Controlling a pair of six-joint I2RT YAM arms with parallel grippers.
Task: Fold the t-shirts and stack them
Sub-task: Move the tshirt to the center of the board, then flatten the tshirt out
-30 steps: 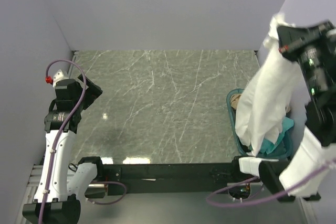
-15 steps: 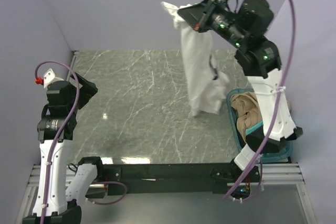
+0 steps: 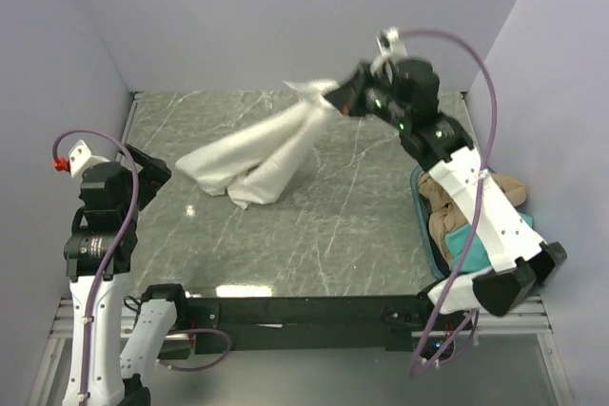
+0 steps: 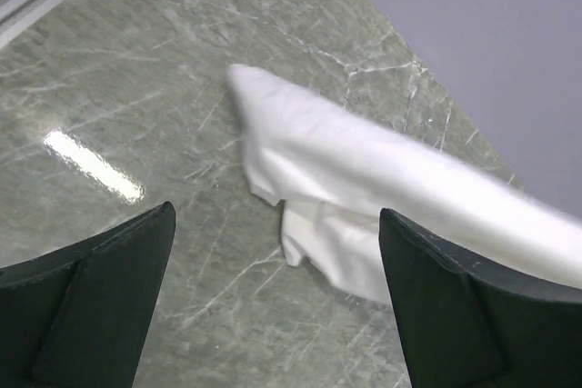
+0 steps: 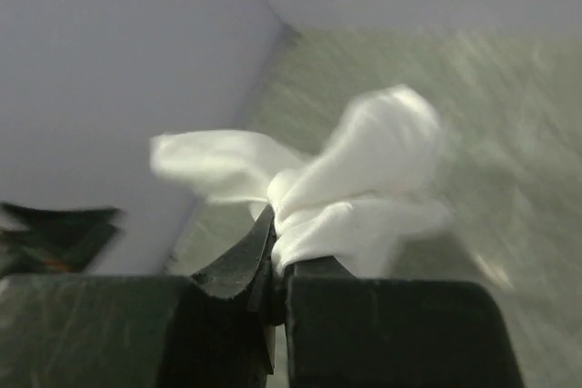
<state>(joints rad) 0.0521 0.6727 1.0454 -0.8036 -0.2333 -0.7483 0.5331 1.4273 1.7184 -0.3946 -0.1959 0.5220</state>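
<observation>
White t-shirt (image 3: 228, 152), limp and light, hangs left of the basket (image 3: 417, 181) from the clenched right tool (image 5: 273, 233). The left tool (image 4: 277, 224), gaping, should take a loose corner.

Soft, even overhead light fills the scene, throwing bright glare patches on the glossy tabletop (image 3: 362, 206) near its front edge. In the right wrist view, the white t-shirt (image 5: 373, 170) and background smear with blur.
</observation>
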